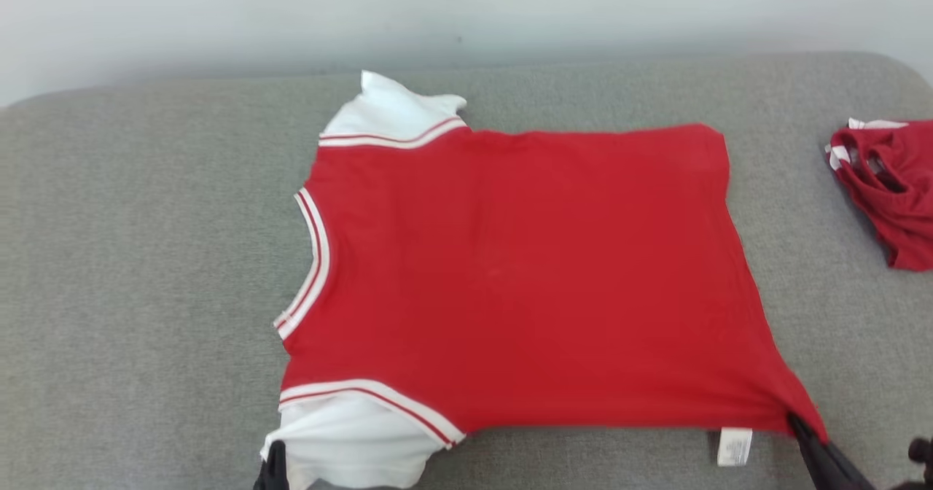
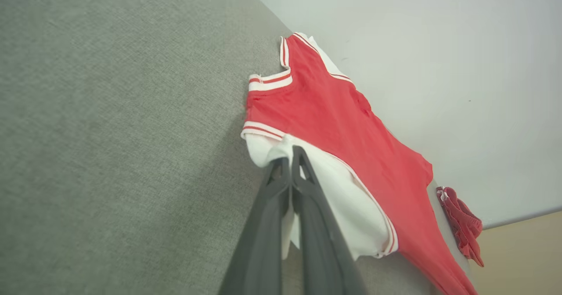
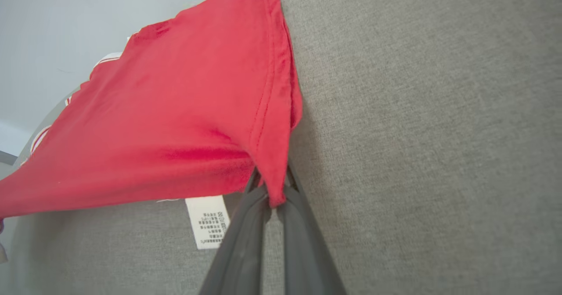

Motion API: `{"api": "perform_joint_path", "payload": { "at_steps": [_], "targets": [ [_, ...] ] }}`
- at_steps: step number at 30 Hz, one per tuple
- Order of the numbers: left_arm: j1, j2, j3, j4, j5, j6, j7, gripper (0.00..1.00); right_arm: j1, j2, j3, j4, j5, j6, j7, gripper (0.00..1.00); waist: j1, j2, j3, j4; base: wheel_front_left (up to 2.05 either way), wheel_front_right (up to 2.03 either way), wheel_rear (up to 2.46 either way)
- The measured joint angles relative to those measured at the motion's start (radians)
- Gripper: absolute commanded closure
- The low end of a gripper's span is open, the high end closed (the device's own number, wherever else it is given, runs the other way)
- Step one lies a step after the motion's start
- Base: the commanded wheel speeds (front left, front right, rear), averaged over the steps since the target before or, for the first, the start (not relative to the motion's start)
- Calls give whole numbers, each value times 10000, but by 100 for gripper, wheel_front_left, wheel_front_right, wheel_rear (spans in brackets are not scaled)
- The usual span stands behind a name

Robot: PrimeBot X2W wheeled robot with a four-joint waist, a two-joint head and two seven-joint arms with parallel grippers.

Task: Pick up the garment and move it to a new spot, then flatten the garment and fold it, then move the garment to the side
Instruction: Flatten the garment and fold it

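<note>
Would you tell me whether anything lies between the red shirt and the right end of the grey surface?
Yes: a crumpled red garment lies near that end of the grey surface, apart from the red shirt, which the left pincer and right pincer both grip.

Red T-shirt [image 1: 525, 271], white sleeves, white-and-red striped trim at neckline [image 1: 312, 264] and shoulder seams. It lies spread flat on the grey fabric-covered table [image 1: 146, 257], neck to my left, hem to my right. Body mostly smooth. Far sleeve [image 1: 390, 111] crumpled upward. The near sleeve [image 1: 350, 439] is pinched in my left hand [image 1: 275, 468]. Near hem corner pulled to a point, clamped in my right hand [image 1: 799, 426]. White care label [image 1: 734, 446] sticks out beneath the near edge.
</note>
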Motion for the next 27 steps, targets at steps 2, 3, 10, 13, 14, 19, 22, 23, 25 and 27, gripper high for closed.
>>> {"api": "perform_joint_path", "payload": {
  "at_steps": [2, 3, 10, 13, 14, 19, 22, 23, 25, 27],
  "targets": [
    [152, -17, -21, 0, 0, -8, 0, 100, 402, 90, -257, -58, -79, 0, 153, 100, 1, 1, -107, 73, 0, 0, 0],
    [225, -12, -40, 12, 0, -12, 0, 100, 567, 134, -357, -92, -100, 0, 263, 100, 1, 0, -141, 100, 0, 0, 0],
    [-67, 272, -46, 31, 188, -111, 100, 100, 652, 779, -1034, -619, -522, 0, 1091, 100, 3, 2, -99, -106, 0, 0, 0],
    [-384, 412, -77, 33, 311, -161, 232, 100, 497, 984, -1220, -763, -617, 0, 1398, 100, 3, 2, -82, -194, 0, 0, 0],
    [-848, 554, -144, 81, 387, -213, 453, 100, 352, 1221, -1436, -869, -525, -2, 1755, 100, 3, 2, -37, -255, 0, 0, 0],
    [-1943, 803, -270, 376, 552, -313, 917, 100, -127, 1578, -1753, -949, -460, -2, 2481, 100, 3, 3, 120, -369, 0, 0, 0],
    [-2869, 1024, -276, 819, 654, -445, 1208, 100, -703, 1762, -1891, -953, -556, -2, 2953, 100, 4, 3, 297, -457, 0, 0, 0],
    [-3186, 1093, -249, 976, 675, -483, 1281, 100, -918, 1862, -1941, -947, -571, -2, 3104, 100, 4, 3, 363, -490, 0, 0, 0],
    [-4101, 1143, -217, 1572, 673, -585, 1463, 100, -1561, 2190, -2075, -761, -502, -2, 3570, 100, 4, 3, 560, -603, 0, 0, 0],
    [-4660, 1237, -242, 2054, 704, -669, 1628, 100, -1986, 2336, -2174, -502, -510, -2, 3856, 100, 4, 3, 691, -683, 0, 0, 0]
  ]
}}
